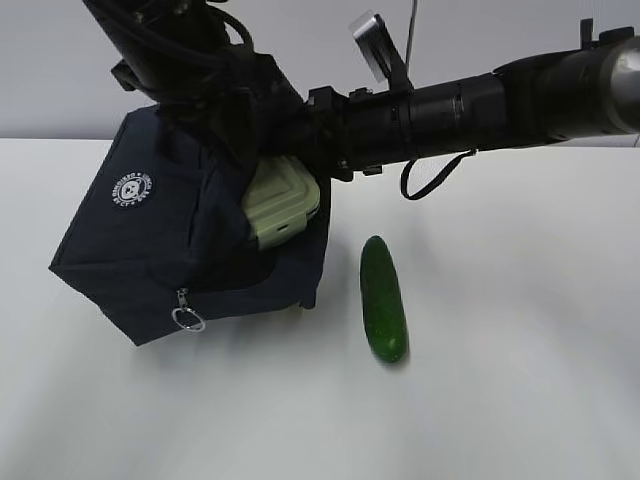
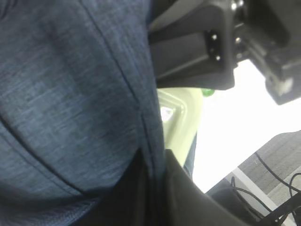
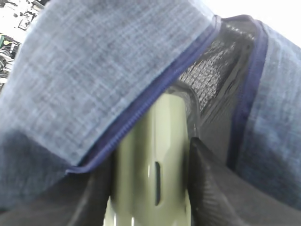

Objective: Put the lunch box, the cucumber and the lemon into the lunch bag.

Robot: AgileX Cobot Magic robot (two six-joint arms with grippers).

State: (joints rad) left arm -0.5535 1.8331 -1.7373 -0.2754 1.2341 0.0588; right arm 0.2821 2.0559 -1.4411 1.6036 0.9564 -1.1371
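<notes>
The navy lunch bag (image 1: 150,240) lies tipped on the table with its open mouth facing right. The sage-green lunch box (image 1: 282,208) sticks halfway out of that mouth. My right gripper (image 3: 150,188) reaches in from the right and is shut on the lunch box (image 3: 150,155), one finger on each side. From the upper left my left gripper (image 2: 162,188) is shut on the edge of the lunch bag (image 2: 70,94), holding the fabric up. On the table to the right of the bag lies the dark green cucumber (image 1: 383,298). The lemon is not in view.
The zipper's metal ring pull (image 1: 187,318) hangs at the bag's front lower corner. The right arm (image 1: 470,105) spans the back of the white table (image 1: 520,330) above the cucumber. A mesh pocket (image 3: 207,66) lines the bag's inside.
</notes>
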